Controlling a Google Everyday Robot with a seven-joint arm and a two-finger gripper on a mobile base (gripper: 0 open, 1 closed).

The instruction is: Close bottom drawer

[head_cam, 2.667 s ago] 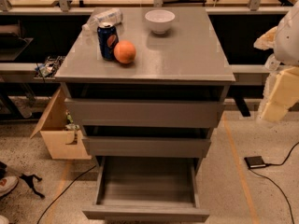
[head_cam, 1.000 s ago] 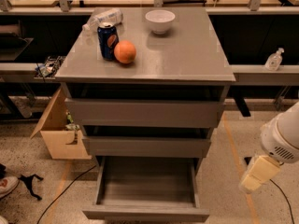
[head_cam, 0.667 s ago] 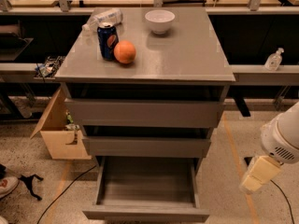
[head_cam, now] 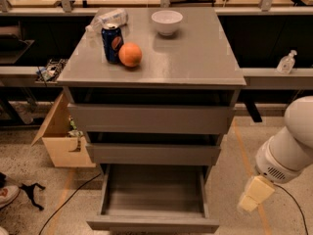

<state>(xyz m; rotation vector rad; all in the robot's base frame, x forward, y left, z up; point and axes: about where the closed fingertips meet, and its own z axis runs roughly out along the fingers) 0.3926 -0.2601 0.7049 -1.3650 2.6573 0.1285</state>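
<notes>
The grey cabinet (head_cam: 195, 58) has three handle-less drawers. The bottom drawer (head_cam: 152, 223), the narrowest and lowest, is pulled well out towards me, and its shallow grey box (head_cam: 154, 187) shows empty. The middle drawer (head_cam: 152, 153) and the top drawer (head_cam: 149, 119) are pushed in. My gripper (head_cam: 254, 196) is a cream-coloured end below the white arm (head_cam: 291, 141). It hangs at the lower right, to the right of the open bottom drawer and clear of it, about level with the drawer's box.
On the cabinet top stand a blue soda can (head_cam: 112, 42), an orange (head_cam: 130, 55), a white bowl (head_cam: 167, 22) and a lying plastic bottle (head_cam: 108, 18). An open cardboard box (head_cam: 61, 138) sits on the floor at the left, with a black cable (head_cam: 68, 199) near it. A bench with a small bottle (head_cam: 286, 61) runs behind.
The arm has come down from the upper right to the lower right, beside the open bottom drawer. In the last second it edged slightly left and down. The drawer has not moved.
</notes>
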